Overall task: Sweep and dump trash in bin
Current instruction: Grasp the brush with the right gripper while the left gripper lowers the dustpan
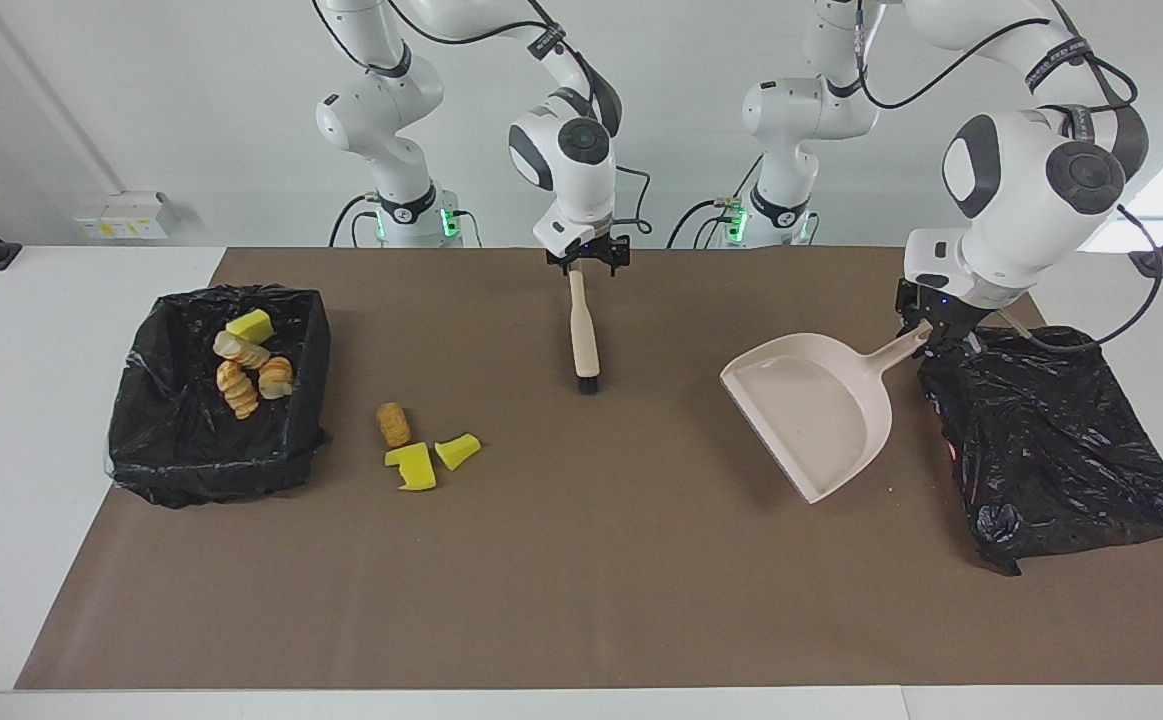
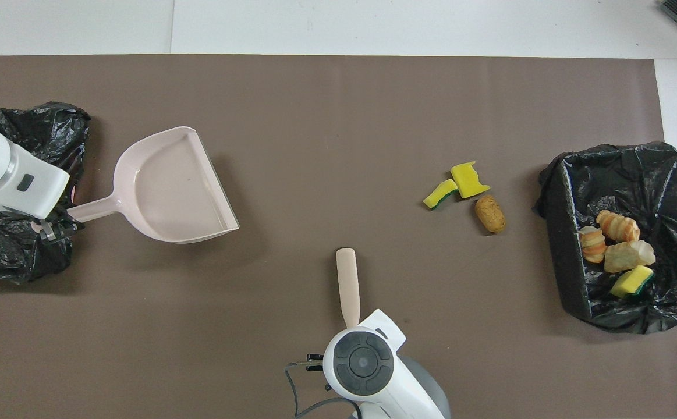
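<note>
Trash (image 1: 421,450): two yellow foam wedges and one tan lump on the mat beside the lined bin (image 1: 216,390); four more scraps inside it. Left gripper (image 1: 931,335) clamped on the dustpan (image 1: 816,410) handle. Right gripper (image 1: 589,262) over the brush (image 1: 583,335) handle end; overhead its wrist hides the fingers, state unclear.

From overhead, the right arm's white wrist housing (image 2: 367,364) hides the brush (image 2: 347,285) handle's near end and the right gripper's fingers. The left arm is cut off at nine o'clock, covering part of the black bag (image 2: 18,256).
</note>
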`<state>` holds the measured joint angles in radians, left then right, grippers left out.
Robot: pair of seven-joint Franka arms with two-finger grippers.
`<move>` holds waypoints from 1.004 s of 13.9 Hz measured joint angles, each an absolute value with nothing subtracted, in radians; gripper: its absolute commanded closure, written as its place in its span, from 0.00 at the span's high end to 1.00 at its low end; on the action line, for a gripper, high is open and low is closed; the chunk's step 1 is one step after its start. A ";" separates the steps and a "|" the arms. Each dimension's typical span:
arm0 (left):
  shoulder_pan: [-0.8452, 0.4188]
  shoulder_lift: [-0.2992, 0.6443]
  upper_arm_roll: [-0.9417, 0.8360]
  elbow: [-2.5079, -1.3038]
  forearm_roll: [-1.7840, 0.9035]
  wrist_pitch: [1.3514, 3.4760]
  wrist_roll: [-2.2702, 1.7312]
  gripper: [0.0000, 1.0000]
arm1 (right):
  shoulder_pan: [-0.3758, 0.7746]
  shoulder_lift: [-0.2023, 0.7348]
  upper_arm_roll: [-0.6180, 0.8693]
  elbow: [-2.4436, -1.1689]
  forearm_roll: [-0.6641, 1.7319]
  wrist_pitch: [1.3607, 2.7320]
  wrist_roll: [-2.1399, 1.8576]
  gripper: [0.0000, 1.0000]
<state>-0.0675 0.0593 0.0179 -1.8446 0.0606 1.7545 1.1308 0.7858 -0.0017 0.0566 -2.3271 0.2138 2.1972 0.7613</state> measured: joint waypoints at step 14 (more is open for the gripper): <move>-0.097 -0.018 -0.008 -2.042 0.059 1.926 1.166 0.00 | 0.762 -0.010 0.038 -2.322 0.172 2.197 0.810 0.20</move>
<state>-0.0965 -0.0178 -0.0079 -2.0417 0.0594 1.9264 1.1664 0.7624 -0.0098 0.0383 -2.3222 0.1717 2.1972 0.8097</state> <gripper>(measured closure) 0.683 0.581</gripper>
